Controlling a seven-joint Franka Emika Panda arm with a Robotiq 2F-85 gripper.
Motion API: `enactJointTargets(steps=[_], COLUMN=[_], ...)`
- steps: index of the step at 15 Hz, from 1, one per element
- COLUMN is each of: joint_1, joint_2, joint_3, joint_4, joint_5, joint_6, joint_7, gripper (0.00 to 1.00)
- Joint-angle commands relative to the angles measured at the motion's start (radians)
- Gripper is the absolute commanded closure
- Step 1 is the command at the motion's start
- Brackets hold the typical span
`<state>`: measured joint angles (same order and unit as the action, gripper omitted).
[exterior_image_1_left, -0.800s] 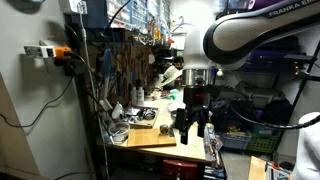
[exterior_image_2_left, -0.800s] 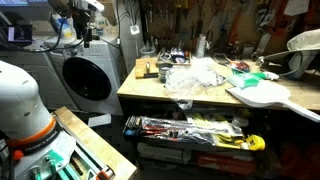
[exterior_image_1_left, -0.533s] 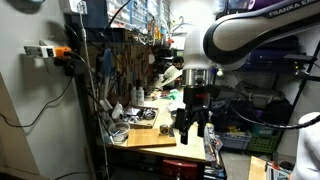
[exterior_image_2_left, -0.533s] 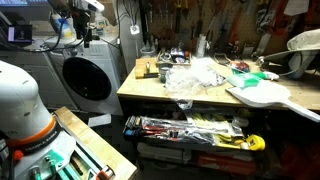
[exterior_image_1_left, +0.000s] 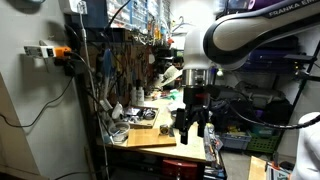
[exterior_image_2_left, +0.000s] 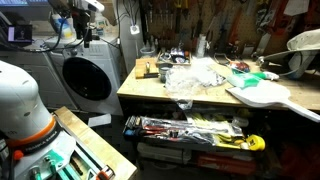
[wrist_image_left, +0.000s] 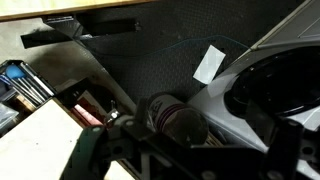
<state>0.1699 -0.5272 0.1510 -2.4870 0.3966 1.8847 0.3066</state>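
Observation:
My gripper hangs from the white arm beside the front corner of a wooden workbench. It also shows at the top left in an exterior view, above a white washing machine. Its fingers are spread wide apart in the wrist view. A dark cylinder with purple bands shows below them, looking narrower than the gap. The fingers do not touch it.
The workbench is cluttered with plastic wrap, tools and a white dustpan. An open tool drawer juts out below. The washing machine's front, a white paper on dark floor and a pegboard wall surround me.

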Motion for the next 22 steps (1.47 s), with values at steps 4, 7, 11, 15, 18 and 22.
enactJointTargets(steps=[4, 7, 11, 15, 18, 22], joint_1=[-0.141, -0.221, -0.301, -0.379, -0.421, -0.412], joint_2=[-0.033, -0.042, -0.038, -0.008, 0.039, 0.029], joint_3=[-0.006, -0.023, -0.094, -0.186, -0.286, -0.246], joint_4=[-0.026, -0.038, -0.067, -0.126, -0.166, -0.128], joint_5=[-0.191, -0.362, -0.506, -0.598, -0.594, -0.573], joint_6=[0.07, 0.123, 0.228, 0.423, 0.563, 0.497], joint_7=[0.056, 0.033, -0.007, -0.075, -0.18, -0.147], gripper=[0.0, 0.0, 0.0, 0.0, 0.0, 0.0])
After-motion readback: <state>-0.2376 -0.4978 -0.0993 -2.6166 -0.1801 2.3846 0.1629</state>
